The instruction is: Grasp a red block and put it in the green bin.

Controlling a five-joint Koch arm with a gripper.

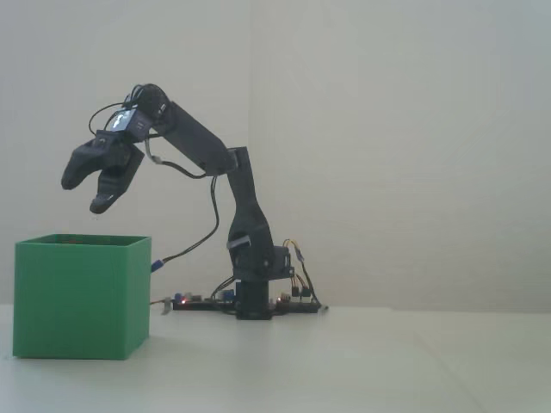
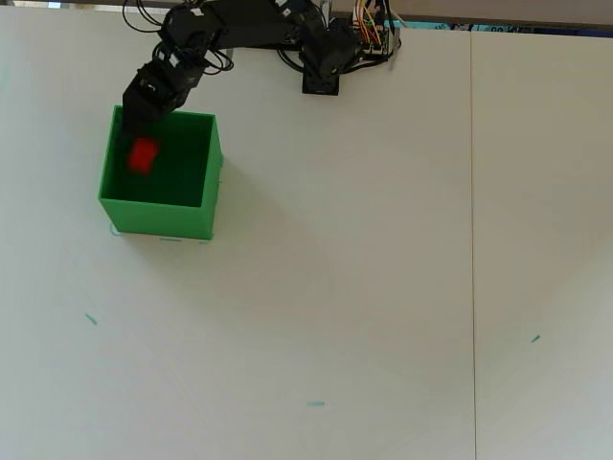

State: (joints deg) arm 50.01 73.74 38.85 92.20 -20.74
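At the far left of the fixed view we see the green bin (image 1: 82,297) standing on the pale surface (image 1: 344,361), its open top facing up. From overhead, the same bin (image 2: 206,168) sits in the upper left part of the surface (image 2: 383,287), and inside it, toward its left and far side, we find the red block (image 2: 143,155). The block looks slightly blurred, so we cannot tell whether it is lying on the bin's floor. In the fixed view the block is hidden behind the bin's walls.

Above the bin we see the tool (image 1: 83,195), well clear of the rim, with its two jaws spread wide and nothing between them, the tips pointing down. In the overhead view the tool (image 2: 129,115) hangs over the far edge of the bin, just above the block as that view shows it.

Moving right, the black arm (image 1: 194,142) slopes down to its upright column and base (image 1: 254,301), which sits at the back of the surface beside a small board with wires (image 1: 297,292).
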